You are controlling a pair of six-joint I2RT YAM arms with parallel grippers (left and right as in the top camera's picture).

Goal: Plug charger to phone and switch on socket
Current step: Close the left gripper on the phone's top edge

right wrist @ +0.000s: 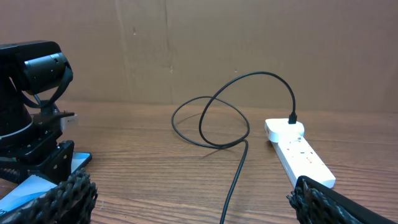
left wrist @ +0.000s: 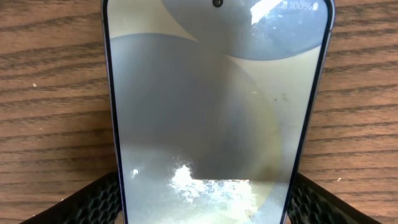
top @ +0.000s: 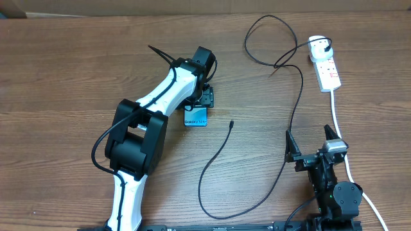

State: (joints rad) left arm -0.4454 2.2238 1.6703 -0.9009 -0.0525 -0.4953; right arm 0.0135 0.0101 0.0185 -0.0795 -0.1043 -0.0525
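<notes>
Left fingers (left wrist: 93, 200) flank the phone (left wrist: 214, 112), one each side.

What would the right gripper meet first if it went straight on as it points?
Most likely the brown wall behind the table, passing above the long thin black charger cable, lying ahead between the right gripper's open fingers. The white socket strip sits off to the right. Its height over the cable is unclear.

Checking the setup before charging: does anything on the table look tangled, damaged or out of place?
Nothing looks damaged. The charger cable crosses over itself in a loop near the socket, and its connector tip lies loose on the table, apart from the phone.
</notes>
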